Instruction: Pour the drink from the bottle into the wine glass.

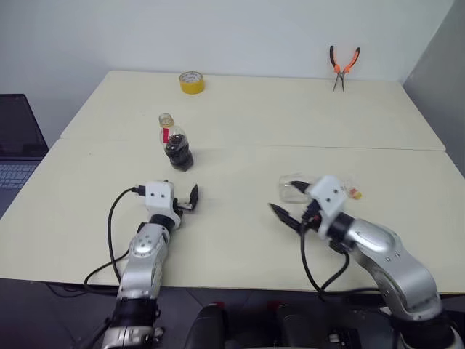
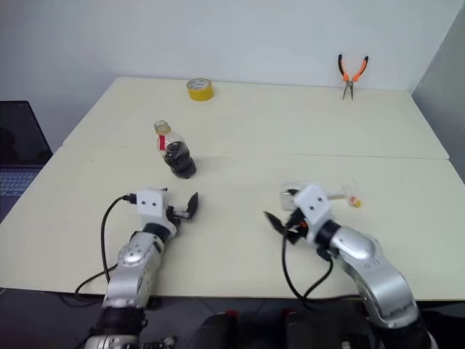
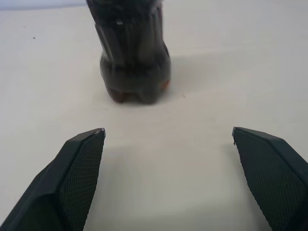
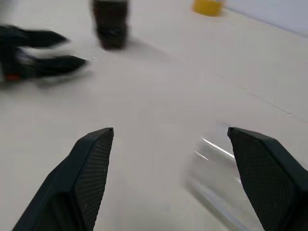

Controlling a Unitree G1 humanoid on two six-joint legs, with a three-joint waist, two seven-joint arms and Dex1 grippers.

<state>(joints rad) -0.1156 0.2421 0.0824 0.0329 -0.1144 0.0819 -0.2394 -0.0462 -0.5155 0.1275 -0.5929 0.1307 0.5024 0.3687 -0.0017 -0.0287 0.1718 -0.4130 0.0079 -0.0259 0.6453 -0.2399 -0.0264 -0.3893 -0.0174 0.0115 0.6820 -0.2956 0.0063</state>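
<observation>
Judging by how things lie, the pour has not begun. The bottle (image 1: 175,142) stands upright at centre-left of the frame on the bench (image 1: 254,123), the drink (image 1: 178,154) dark in its lower body — no cap visible on its neck. My left pincer (image 1: 190,201) sits just below it, released and empty, fingers spread. The wine glass (image 1: 294,189) seems to lie on its side at right of centre, beside my right pincer (image 1: 287,216), which is also spread and grasping nothing. Left to do — right the glass, take the bottle, pour.
</observation>
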